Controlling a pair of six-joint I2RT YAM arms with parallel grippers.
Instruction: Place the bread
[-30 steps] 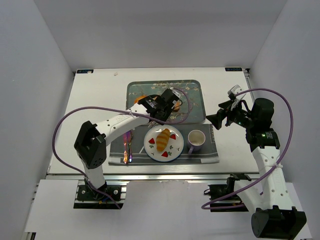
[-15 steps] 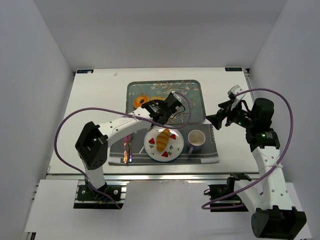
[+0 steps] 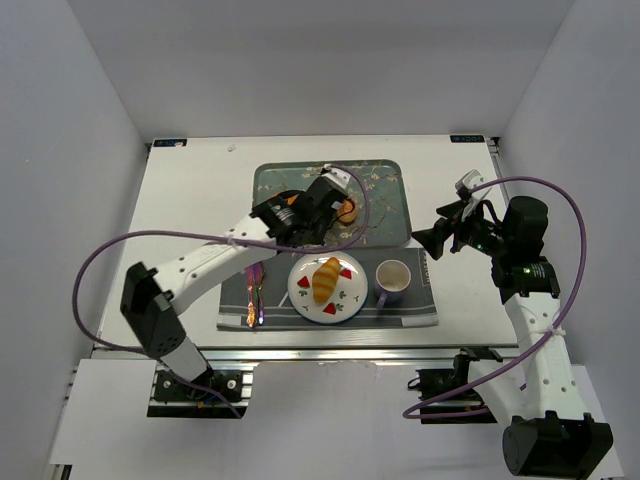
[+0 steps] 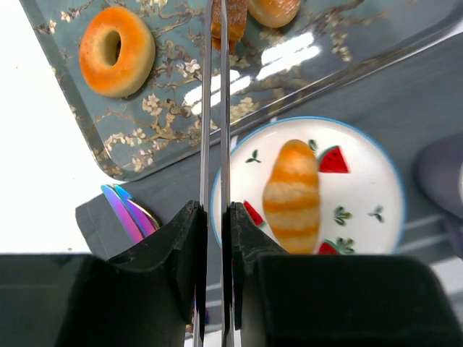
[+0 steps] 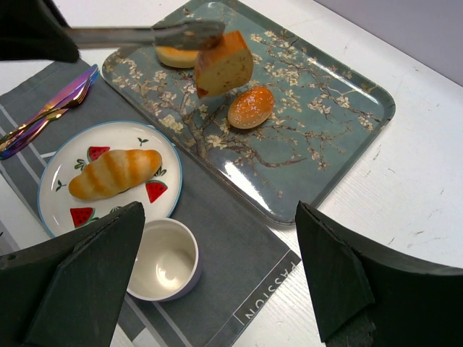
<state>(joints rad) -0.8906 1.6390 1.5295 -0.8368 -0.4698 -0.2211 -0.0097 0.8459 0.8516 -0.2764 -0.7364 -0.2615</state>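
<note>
Left gripper (image 4: 214, 220) clamped on tongs (image 4: 215, 108). Tongs pinch bread wedge (image 5: 223, 66) over tray (image 5: 340, 108) middle. Right gripper (image 3: 432, 240) jaws spread wide, empty, right of tray. Tray on white table (image 3: 190, 200), grey placemat (image 5: 217, 217) against tray's near edge. Pale plain walls (image 3: 300, 60) behind tray.

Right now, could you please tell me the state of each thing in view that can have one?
left end effector: shut on the tongs
tongs: closed on the bread slice
bread slice: clamped at the tongs' tip, over the tray
right end effector: open, holding nothing
cup: upright, empty
plate: holds a striped roll
tray: holds a donut and a round bun
</note>
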